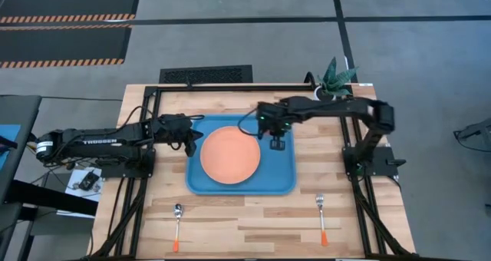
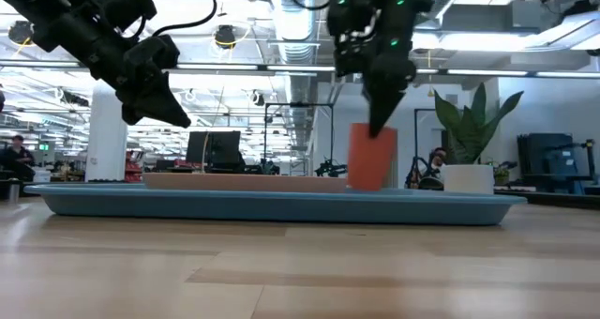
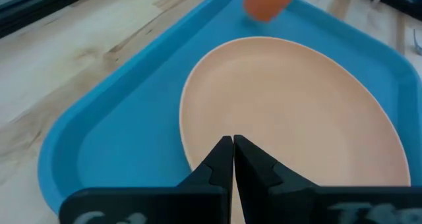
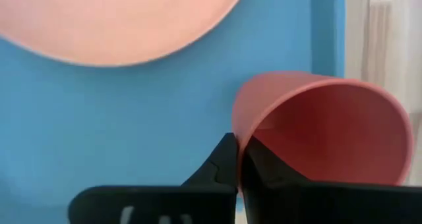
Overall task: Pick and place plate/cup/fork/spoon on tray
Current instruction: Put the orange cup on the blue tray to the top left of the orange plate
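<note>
Here, blue tray [image 1: 201,182] holding plate [image 1: 230,155] and cup [image 2: 371,157], right gripper [image 4: 237,159] pinching cup rim, left gripper [image 3: 233,159] pressed together over plate edge.

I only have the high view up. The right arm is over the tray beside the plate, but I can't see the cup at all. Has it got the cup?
Observer: Yes. In the right wrist view the right gripper is shut on the rim of the cup, one finger inside and one outside.
Operator: Is the cup upright?
Observer: Yes. The low view shows it upright, its base down behind the rim of the tray. I cannot tell whether it touches the tray floor.
Operator: Is the left one holding anything?
Observer: No. In the left wrist view the left gripper has its fingers shut together with nothing between them, over the edge of the plate.
</note>
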